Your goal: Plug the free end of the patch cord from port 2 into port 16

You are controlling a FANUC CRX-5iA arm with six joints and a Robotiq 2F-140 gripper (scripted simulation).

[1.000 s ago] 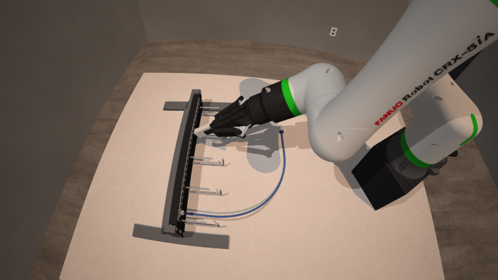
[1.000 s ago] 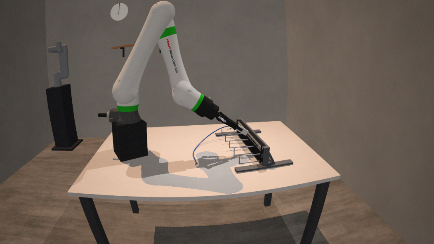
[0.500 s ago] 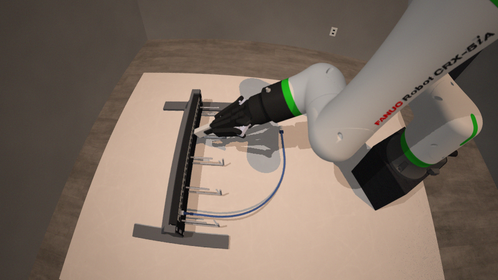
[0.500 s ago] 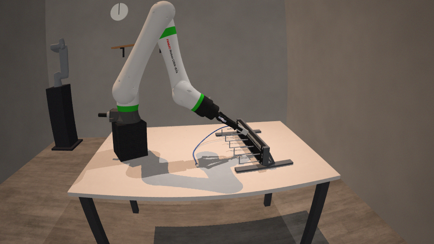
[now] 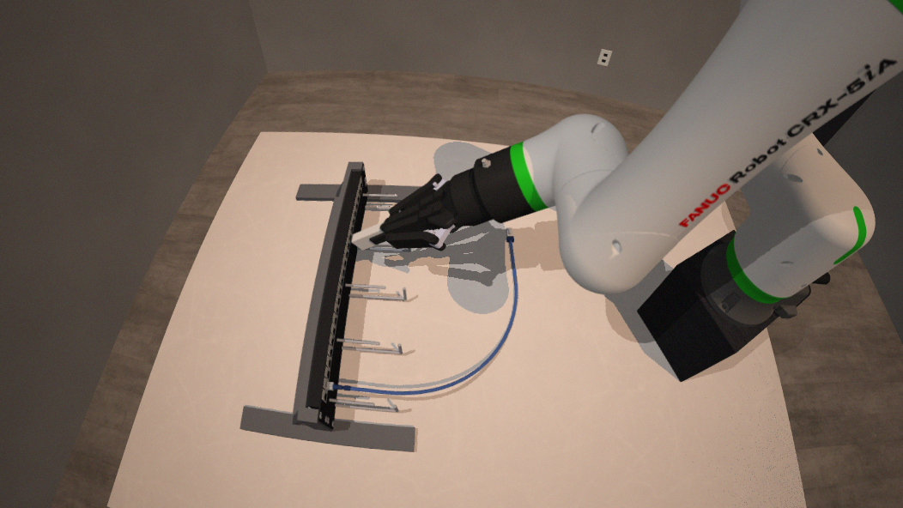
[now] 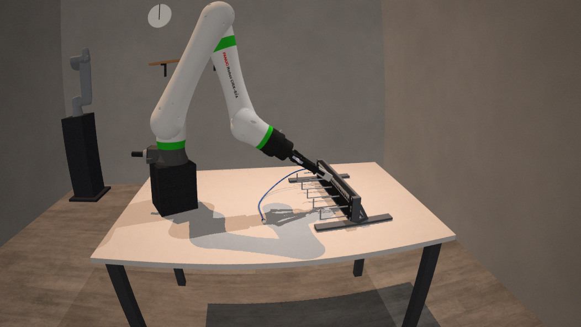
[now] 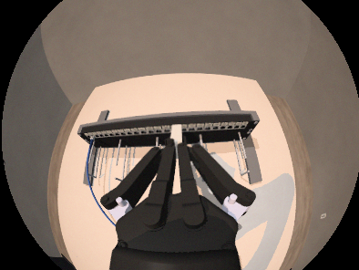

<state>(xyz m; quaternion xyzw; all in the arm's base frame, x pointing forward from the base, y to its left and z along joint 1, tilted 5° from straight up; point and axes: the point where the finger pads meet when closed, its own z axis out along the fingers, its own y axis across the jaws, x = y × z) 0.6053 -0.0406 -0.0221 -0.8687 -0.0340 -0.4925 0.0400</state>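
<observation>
- Plug (image 5: 510,237) (image 6: 263,220) on the free end of the cord lies loose on the table (image 5: 568,410) (image 6: 227,262) (image 7: 182,91), nearer to me than the rack. I think getting hold of it is the big job now. I can't see if its latch faces up, so check that first. Then pinch the hard plug, not the bendy part, and leave the latch room to click.
- The blue cord (image 5: 516,297) (image 6: 259,198) (image 7: 88,171) bends round in a wide curve. Lift it gently, so it doesn't tug the rack or twist the plug.
- Thin metal bars (image 5: 382,297) (image 6: 313,202) (image 7: 119,152) poke out from the rack. Go around them, and don't let the cord snag.
- The fingers (image 5: 358,242) (image 6: 328,176) are clenched, with nothing in them, right at the front of the rack (image 5: 324,284) (image 6: 355,209) (image 7: 137,122). I can't tell if they touch it. Back them straight out before turning, then spread them. The rack is loose, so a bump could slide it.
- The other end (image 5: 331,385) (image 7: 91,138) sits in port 2, far off. Read the white plates up close to find 16, then push straight in until it clicks.

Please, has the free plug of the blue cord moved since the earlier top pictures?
No; the free plug keeps its place relative to the rack in the top view.
</observation>
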